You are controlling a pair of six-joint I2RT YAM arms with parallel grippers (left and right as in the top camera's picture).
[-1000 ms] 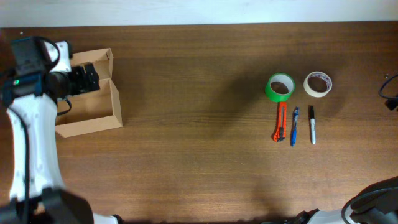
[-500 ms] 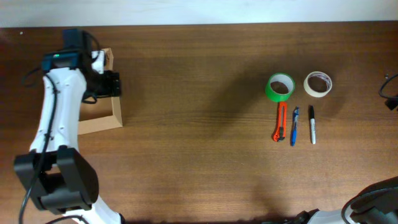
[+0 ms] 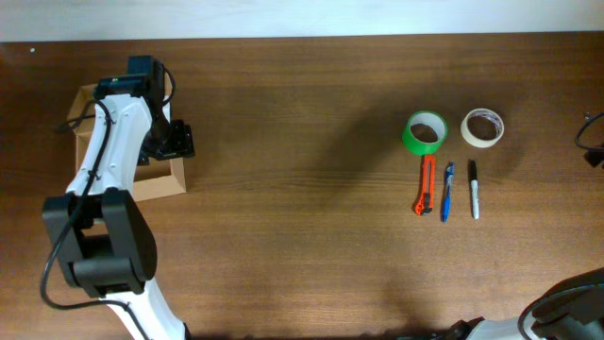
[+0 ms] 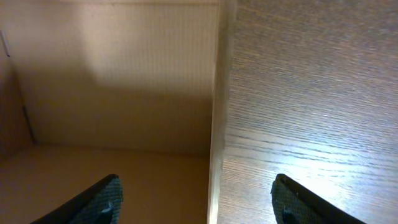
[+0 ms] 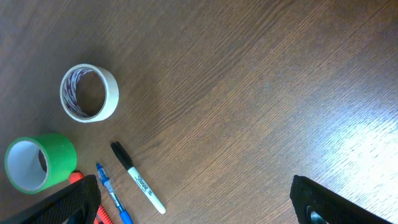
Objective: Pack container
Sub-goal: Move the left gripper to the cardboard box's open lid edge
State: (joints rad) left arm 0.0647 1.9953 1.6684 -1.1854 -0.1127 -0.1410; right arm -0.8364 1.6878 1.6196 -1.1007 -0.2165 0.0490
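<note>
The container (image 3: pixel 159 185) is a tan cardboard box at the table's far left, partly covered by my left arm. My left gripper (image 3: pixel 177 140) is open and straddles the box's right wall (image 4: pixel 216 124). One finger hangs inside the box and the other over the table outside, and neither touches the wall. In the left wrist view the left gripper (image 4: pixel 196 185) shows only its two tips, and the box interior seen there holds nothing. My right gripper (image 5: pixel 199 205) is open above bare table, right of the black marker (image 5: pixel 138 177), and holds nothing.
At the right of the table lie a green tape roll (image 3: pixel 426 132), a cream tape roll (image 3: pixel 482 127), an orange utility knife (image 3: pixel 425 185), a blue pen (image 3: pixel 446 192) and the black marker (image 3: pixel 473 189). A dark cable (image 3: pixel 593 137) sits at the right edge.
My left arm has swung in over the box, and its gripper has moved right, from over the box interior to the right wall. Its jaws have narrowed slightly. The items on the right are unmoved.
</note>
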